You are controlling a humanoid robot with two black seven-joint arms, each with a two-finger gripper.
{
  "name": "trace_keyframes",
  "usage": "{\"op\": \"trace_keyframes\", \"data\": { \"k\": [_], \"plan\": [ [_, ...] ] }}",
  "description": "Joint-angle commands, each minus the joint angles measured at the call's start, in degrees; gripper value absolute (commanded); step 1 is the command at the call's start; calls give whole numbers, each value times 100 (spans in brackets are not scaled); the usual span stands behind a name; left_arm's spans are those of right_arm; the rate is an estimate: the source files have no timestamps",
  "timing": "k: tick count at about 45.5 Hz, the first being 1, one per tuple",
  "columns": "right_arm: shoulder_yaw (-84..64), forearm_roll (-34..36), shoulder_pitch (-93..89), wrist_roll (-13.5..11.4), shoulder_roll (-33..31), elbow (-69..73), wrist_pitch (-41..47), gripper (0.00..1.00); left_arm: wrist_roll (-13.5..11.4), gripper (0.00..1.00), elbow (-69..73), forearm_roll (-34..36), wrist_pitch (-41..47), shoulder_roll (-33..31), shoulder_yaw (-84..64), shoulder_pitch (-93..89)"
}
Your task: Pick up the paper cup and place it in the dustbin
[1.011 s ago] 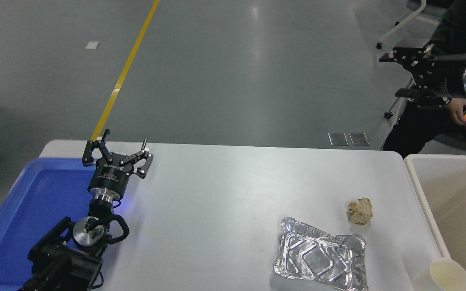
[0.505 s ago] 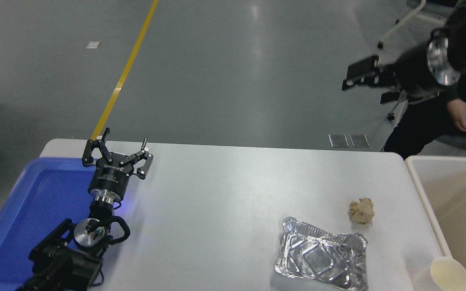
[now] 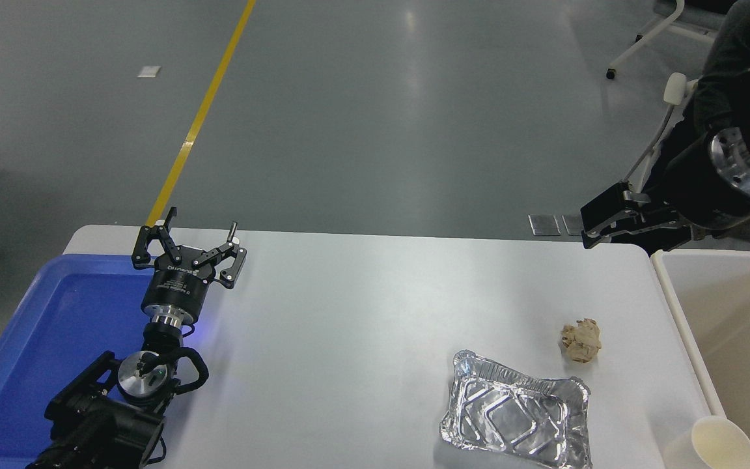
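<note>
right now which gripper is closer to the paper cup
Right. The right gripper hangs above the table's far right corner, well beyond the paper cup. The left gripper sits across the table by the blue tray.

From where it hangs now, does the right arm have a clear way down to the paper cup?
Probably yes. The right end effector is above the table's far right corner, and the paper cup stands uncovered at the near right edge beside the dustbin; nothing lies between.
</note>
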Motion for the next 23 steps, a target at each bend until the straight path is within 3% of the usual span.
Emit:
{"op": "trace_keyframes", "data": {
  "k": [1,23],
  "plan": [
    [-335,-543,-5,-23,-515,117,278,100,0,99,2,-4,1,0,-3,-1],
    [-1047,-2038,-198,-23,-2290,117,226,100,0,99,2,5,1,0,-3,-1]
  ]
}}
